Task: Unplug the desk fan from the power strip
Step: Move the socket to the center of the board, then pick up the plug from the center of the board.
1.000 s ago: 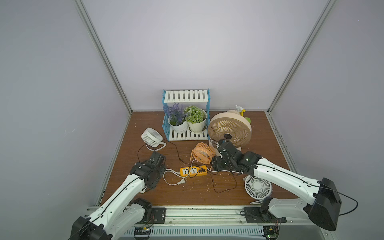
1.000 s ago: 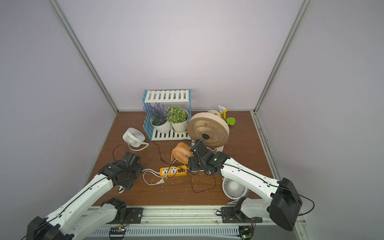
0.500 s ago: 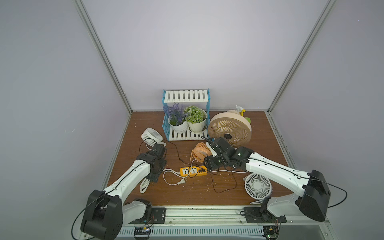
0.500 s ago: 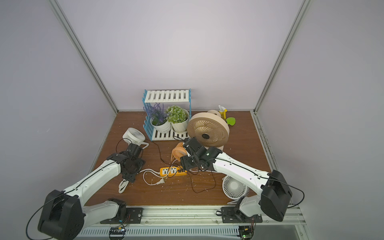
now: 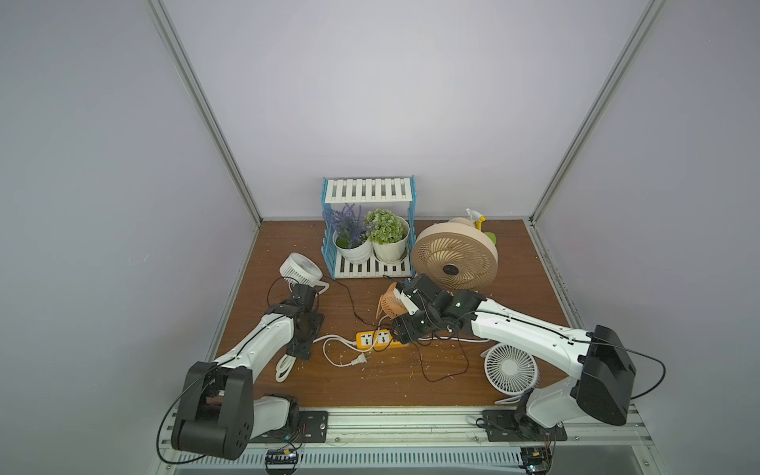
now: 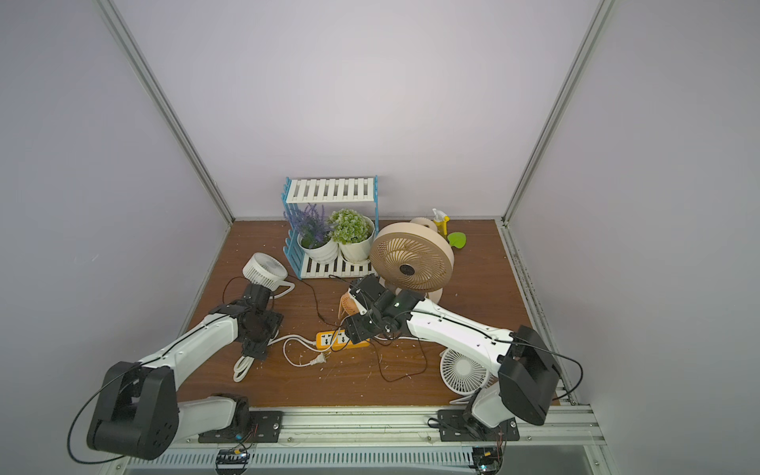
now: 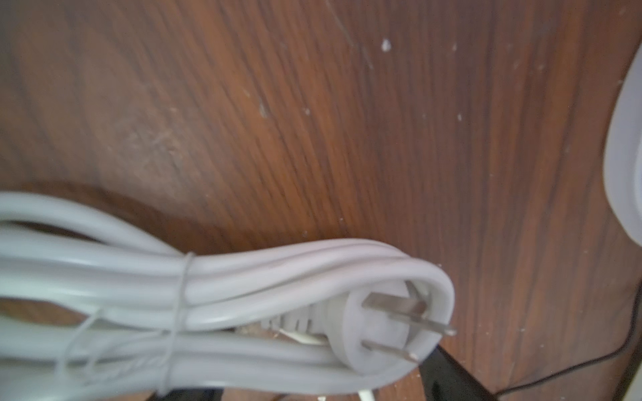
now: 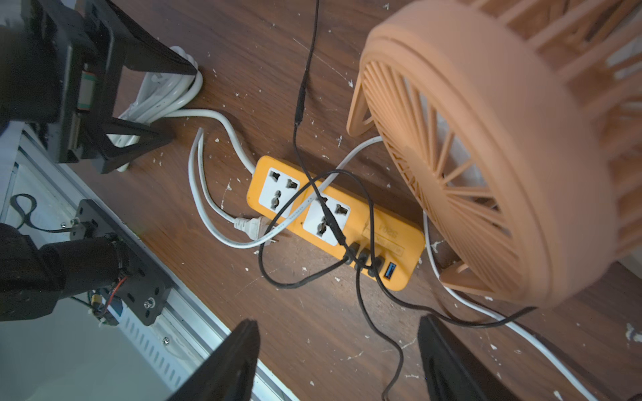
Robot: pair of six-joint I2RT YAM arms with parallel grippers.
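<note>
In both top views the power strip (image 5: 380,340) lies flat on the table (image 5: 514,263), its port end under the wide-open, empty right pincer (image 5: 405,329), with two plant pots (image 5: 388,251) on the rack (image 5: 368,191) bottom shelf; the right wrist cam shows the strip just past that pincer, and the left pincer (image 8: 177,104) spread around the cord bundle (image 8: 163,93).

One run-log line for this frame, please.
left gripper: open, at coiled white cord | right gripper: open, at power strip port end | black plugs: three seated | unplug: not yet done

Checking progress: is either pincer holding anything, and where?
Nothing is held. The right pincer hangs open above the power strip; the left pincer stands open astride the bundled cord.
</note>
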